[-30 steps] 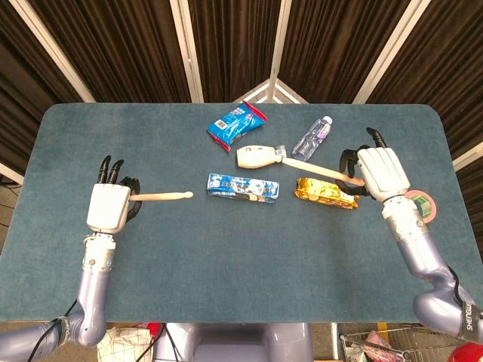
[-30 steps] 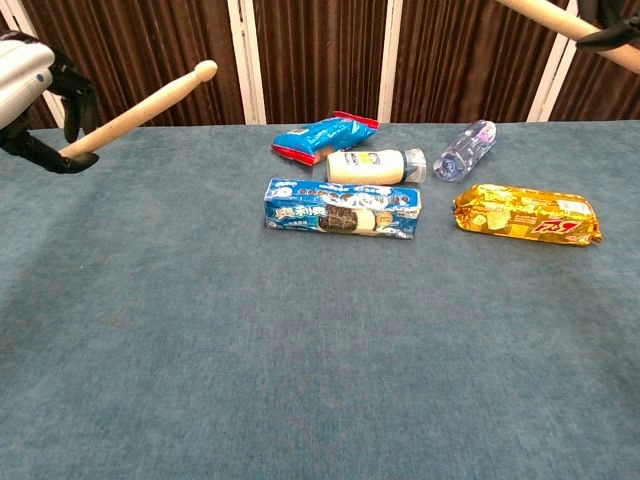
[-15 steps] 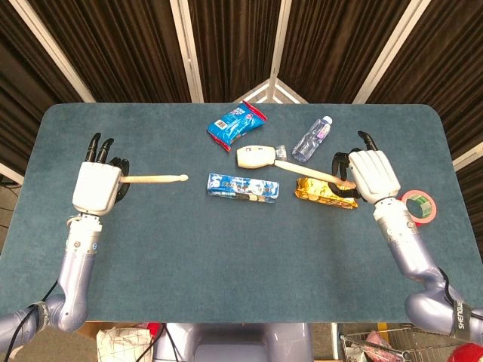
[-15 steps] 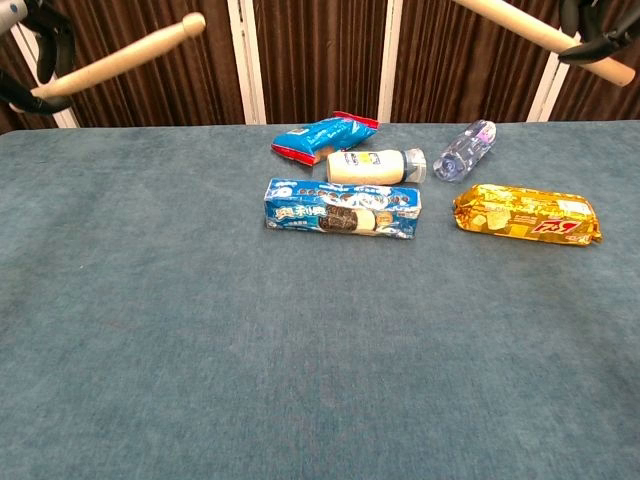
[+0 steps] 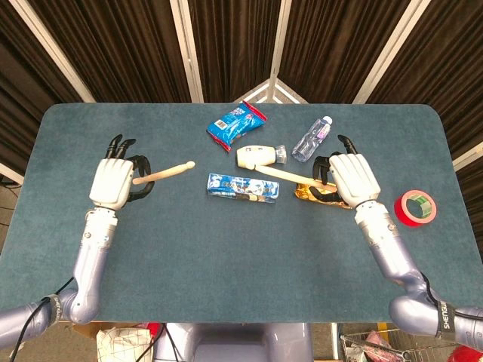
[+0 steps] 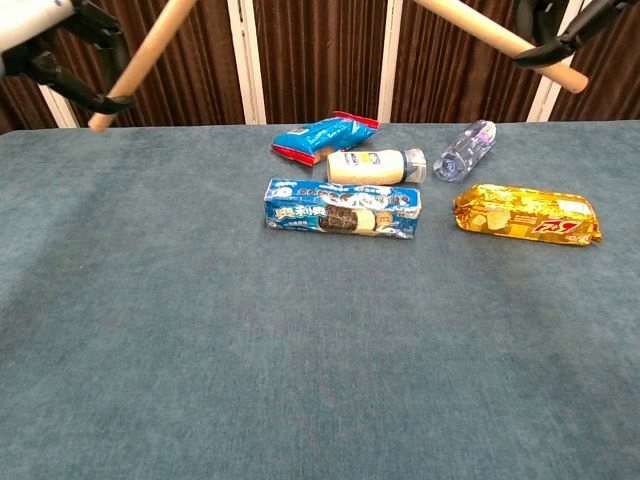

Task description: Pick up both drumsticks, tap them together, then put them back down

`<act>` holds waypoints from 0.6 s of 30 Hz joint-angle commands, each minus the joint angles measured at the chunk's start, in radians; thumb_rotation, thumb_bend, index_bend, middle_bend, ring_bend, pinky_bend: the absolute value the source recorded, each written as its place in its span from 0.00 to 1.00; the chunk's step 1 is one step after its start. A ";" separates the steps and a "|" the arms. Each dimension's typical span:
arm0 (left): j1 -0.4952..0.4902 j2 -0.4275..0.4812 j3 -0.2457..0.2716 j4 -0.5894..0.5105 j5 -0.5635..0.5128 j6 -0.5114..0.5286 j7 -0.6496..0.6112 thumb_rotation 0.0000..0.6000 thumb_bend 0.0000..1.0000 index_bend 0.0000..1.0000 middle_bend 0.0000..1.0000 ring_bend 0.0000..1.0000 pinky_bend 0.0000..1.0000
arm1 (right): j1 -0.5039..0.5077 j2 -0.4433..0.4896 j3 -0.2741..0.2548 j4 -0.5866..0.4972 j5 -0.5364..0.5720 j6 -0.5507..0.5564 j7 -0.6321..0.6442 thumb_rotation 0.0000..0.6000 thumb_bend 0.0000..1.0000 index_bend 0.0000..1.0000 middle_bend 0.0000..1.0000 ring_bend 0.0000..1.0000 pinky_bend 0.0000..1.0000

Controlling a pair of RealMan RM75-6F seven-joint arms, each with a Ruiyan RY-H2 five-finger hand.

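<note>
Left robot hand [image 5: 115, 181] clamped on left drumstick [image 5: 164, 173], right robot hand [image 5: 352, 177] clamped on right drumstick [image 5: 289, 175], tips cropped in chest view

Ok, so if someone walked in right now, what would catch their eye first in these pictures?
Probably the two pale wooden drumsticks held above the blue-green table: the left hand grips one at the left side, the right hand grips the other over the snack packets. Next, the bright red tape roll lying near the right edge.
</note>
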 commanded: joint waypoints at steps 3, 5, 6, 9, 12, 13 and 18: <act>-0.025 -0.034 0.006 -0.001 0.003 0.000 0.021 1.00 0.43 0.65 0.60 0.14 0.00 | 0.036 -0.018 0.007 -0.017 0.059 -0.002 -0.047 1.00 0.47 0.81 0.66 0.46 0.04; -0.043 -0.056 0.016 -0.011 0.008 -0.004 0.044 1.00 0.43 0.65 0.60 0.14 0.00 | 0.063 -0.029 0.009 -0.025 0.097 0.003 -0.094 1.00 0.47 0.81 0.66 0.46 0.04; -0.047 -0.064 0.016 -0.014 0.006 -0.001 0.051 1.00 0.43 0.65 0.60 0.14 0.00 | 0.072 -0.035 0.010 -0.029 0.116 0.009 -0.111 1.00 0.47 0.81 0.66 0.46 0.04; -0.061 -0.089 0.015 -0.017 -0.007 0.009 0.082 1.00 0.43 0.65 0.60 0.14 0.00 | 0.106 -0.052 0.011 -0.054 0.192 0.040 -0.182 1.00 0.47 0.81 0.66 0.46 0.04; -0.071 -0.111 0.016 -0.016 -0.007 0.020 0.090 1.00 0.42 0.65 0.60 0.14 0.00 | 0.131 -0.068 0.008 -0.076 0.228 0.069 -0.233 1.00 0.47 0.81 0.66 0.47 0.04; -0.073 -0.119 0.015 -0.016 -0.008 0.023 0.089 1.00 0.42 0.65 0.60 0.14 0.00 | 0.137 -0.074 0.007 -0.083 0.238 0.078 -0.243 1.00 0.47 0.81 0.66 0.47 0.04; -0.084 -0.160 0.008 -0.005 -0.005 0.040 0.068 1.00 0.42 0.65 0.60 0.14 0.00 | 0.170 -0.108 0.013 -0.105 0.290 0.114 -0.281 1.00 0.47 0.81 0.66 0.47 0.04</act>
